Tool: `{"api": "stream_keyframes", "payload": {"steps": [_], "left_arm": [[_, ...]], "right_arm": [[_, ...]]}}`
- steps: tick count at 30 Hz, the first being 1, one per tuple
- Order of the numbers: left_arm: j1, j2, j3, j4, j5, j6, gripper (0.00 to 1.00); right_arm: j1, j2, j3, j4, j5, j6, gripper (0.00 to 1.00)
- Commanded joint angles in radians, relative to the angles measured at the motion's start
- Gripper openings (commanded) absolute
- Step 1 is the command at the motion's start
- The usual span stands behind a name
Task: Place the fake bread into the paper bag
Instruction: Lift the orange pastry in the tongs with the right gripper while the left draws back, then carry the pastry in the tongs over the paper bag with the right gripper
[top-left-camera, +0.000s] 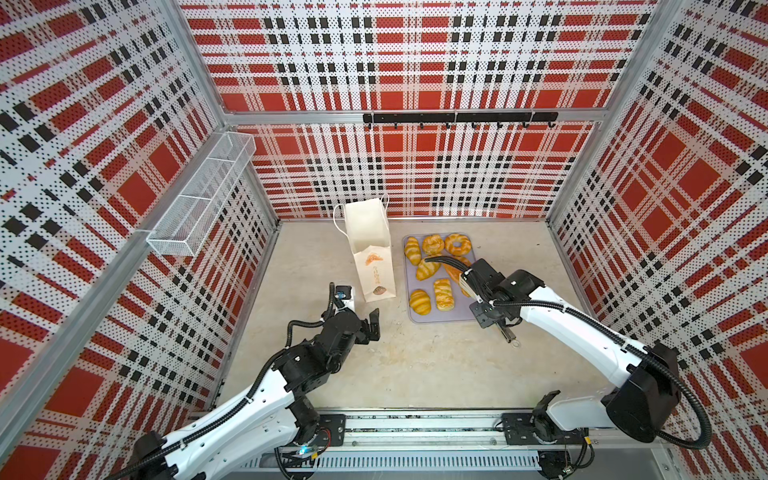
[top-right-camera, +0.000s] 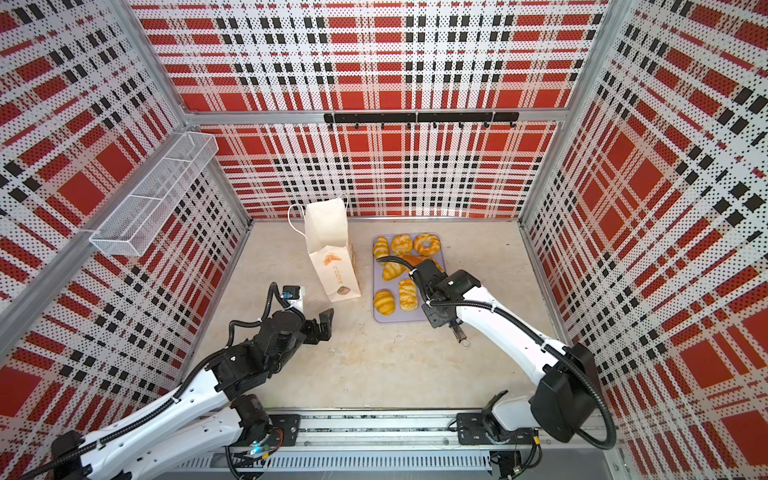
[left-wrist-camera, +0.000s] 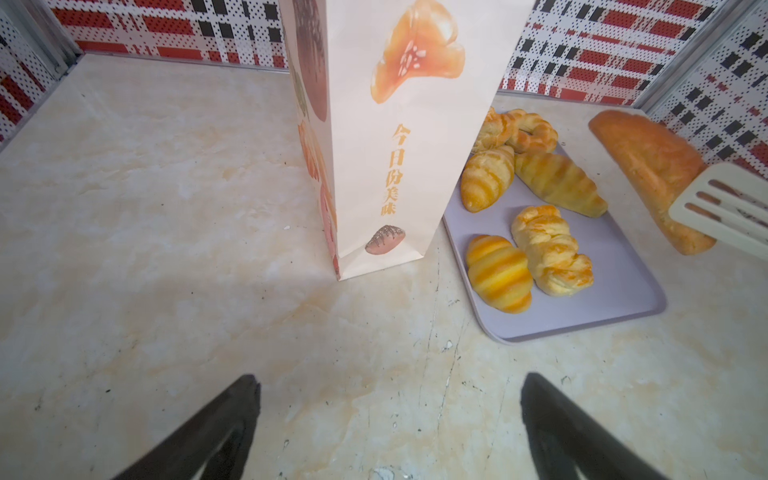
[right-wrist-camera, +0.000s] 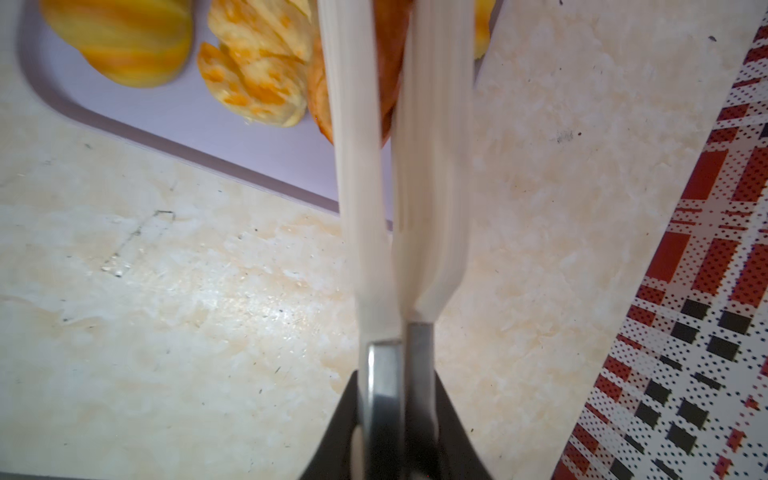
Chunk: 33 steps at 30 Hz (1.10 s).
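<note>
The right pincer (right-wrist-camera: 395, 399) is clenched on the steel handles of the cream tongs (right-wrist-camera: 365, 187); the tool lends reach and a broad, soft bite. At the blades' far end, ahead of the pincer, the long loaf (left-wrist-camera: 648, 174) is squeezed and appears raised off the lilac tray (left-wrist-camera: 615, 307). Below and beyond it, the other fake bread pieces (left-wrist-camera: 498, 272) lie on the tray. The left pincer (left-wrist-camera: 388, 380) is released, jaws wide and empty, well above the table (left-wrist-camera: 166, 249). The upright paper bag (left-wrist-camera: 399, 166) stands just ahead of it, probably so the pincer can steady the bag during loading.
</note>
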Motion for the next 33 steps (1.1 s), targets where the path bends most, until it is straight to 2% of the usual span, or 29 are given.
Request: {"api": "stream_keyframes", "payload": {"steps": [1,8,11,16,33], "left_arm": [[0.033,0.007,-0.020,0.018,0.024,-0.055,1.00],[0.115,0.008,-0.054,0.036,0.114,-0.103,1.00],[0.137,0.009,-0.067,0.040,0.133,-0.114,1.00],[0.169,0.029,-0.083,0.048,0.162,-0.128,1.00],[0.235,0.160,-0.090,0.095,0.246,-0.163,1.00]], "right_arm": [[-0.002,-0.053,0.064,0.063,-0.061,-0.024,0.16],[0.005,-0.063,0.155,0.082,-0.138,-0.041,0.16],[0.015,-0.054,0.195,0.083,-0.141,-0.044,0.16],[0.039,-0.040,0.258,0.117,-0.215,-0.051,0.16],[0.156,0.093,0.521,0.167,-0.310,-0.085,0.16]]}}
